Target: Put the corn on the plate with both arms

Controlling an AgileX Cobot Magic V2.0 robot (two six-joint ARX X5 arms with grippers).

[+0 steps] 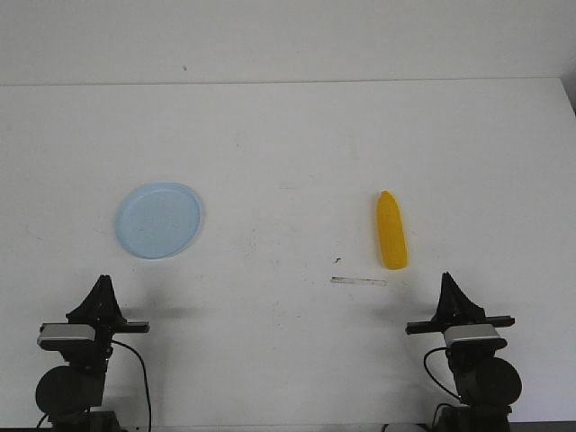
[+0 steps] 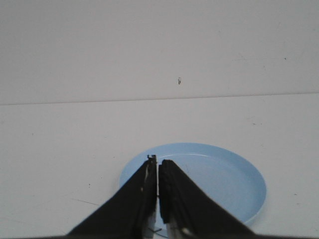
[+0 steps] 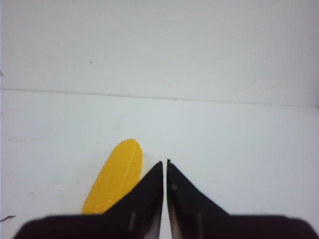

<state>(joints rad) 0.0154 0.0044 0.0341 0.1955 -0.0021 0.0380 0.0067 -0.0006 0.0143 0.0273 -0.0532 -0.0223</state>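
The yellow corn (image 1: 391,230) lies on the white table right of centre, its pointed end away from me. The pale blue plate (image 1: 157,219) sits on the left side, empty. My left gripper (image 1: 103,281) rests near the front edge, short of the plate, shut and empty. In the left wrist view its tips (image 2: 158,162) show against the plate's left part, toward the far rim. My right gripper (image 1: 448,278) rests near the front edge, just right of the corn's blunt end, shut and empty. The right wrist view shows the corn (image 3: 115,175) beside the shut gripper (image 3: 165,162).
A thin pale strip (image 1: 358,281) lies on the table just in front of the corn, with a small dark speck (image 1: 337,261) beside it. The table's far edge (image 1: 288,82) meets a white wall.
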